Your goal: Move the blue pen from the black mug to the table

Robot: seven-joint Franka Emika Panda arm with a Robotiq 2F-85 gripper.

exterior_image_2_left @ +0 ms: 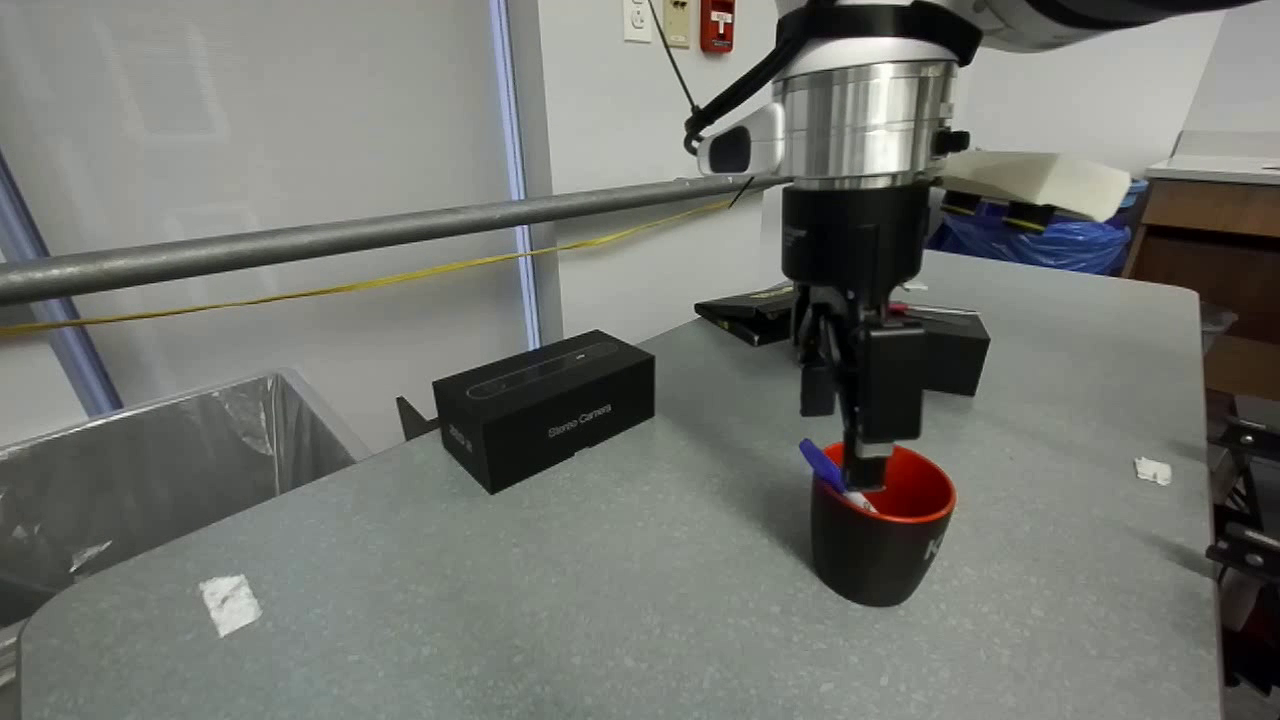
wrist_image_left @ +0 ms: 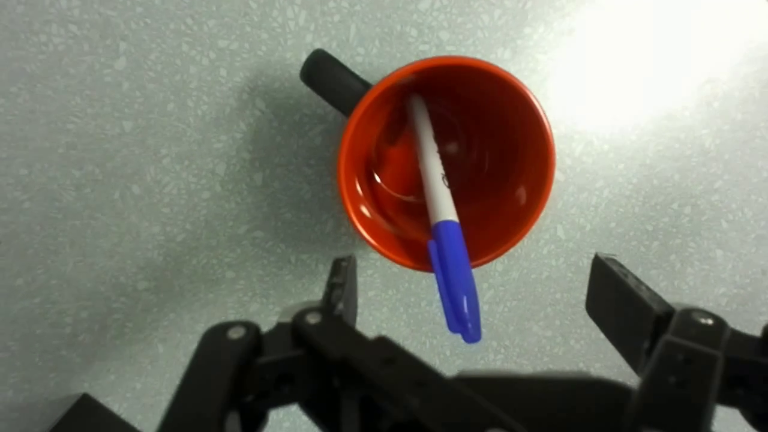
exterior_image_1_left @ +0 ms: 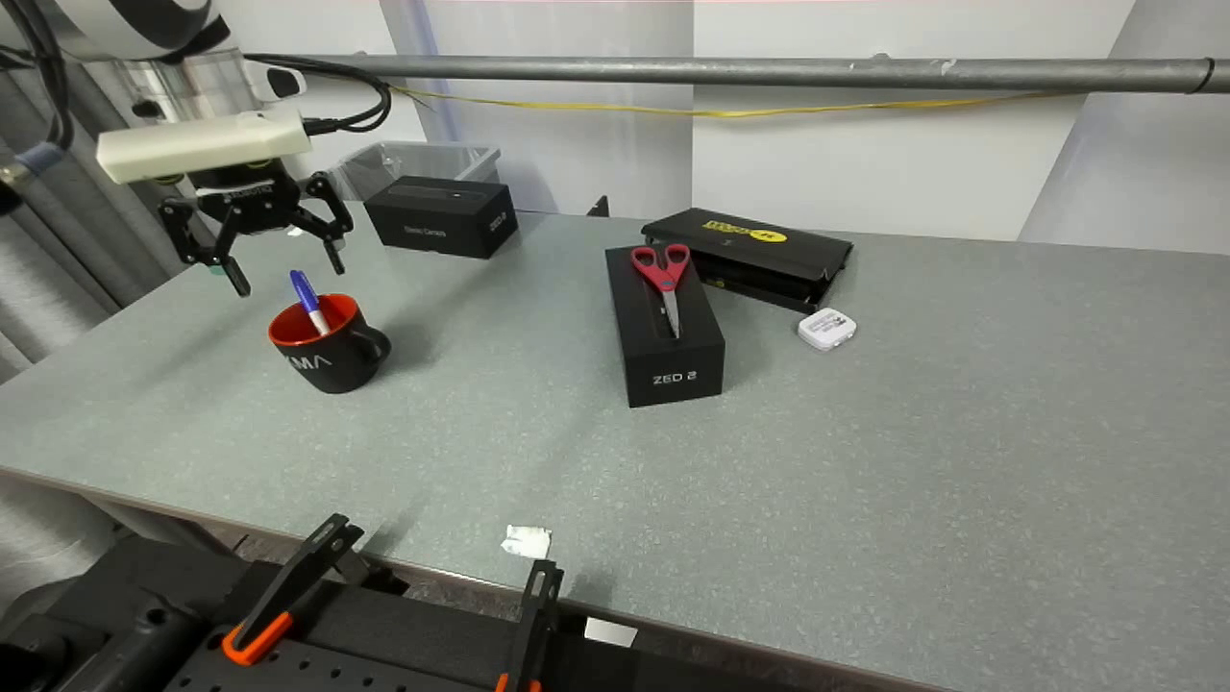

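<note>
Nearest in the wrist view, the Robotiq gripper is spread wide, holding nothing. A blue-capped marker leans inside the black mug, its cap jutting past the red rim. Beneath is the speckled grey table; well apart, red-handled scissors lie on a ZED 2 box.

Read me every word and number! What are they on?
"ZED 2": the black rectangular box under red-handled scissors.
"Stereo Camera": the other black rectangular box.
"ZED 2", faint: that same box's end.
"K", "MA", whole word not showing: the round black mug with red inside.
Too small or blurred: print on the flat black case, little white square box, blue-capped white pen, black end effector and red wall box.
</note>
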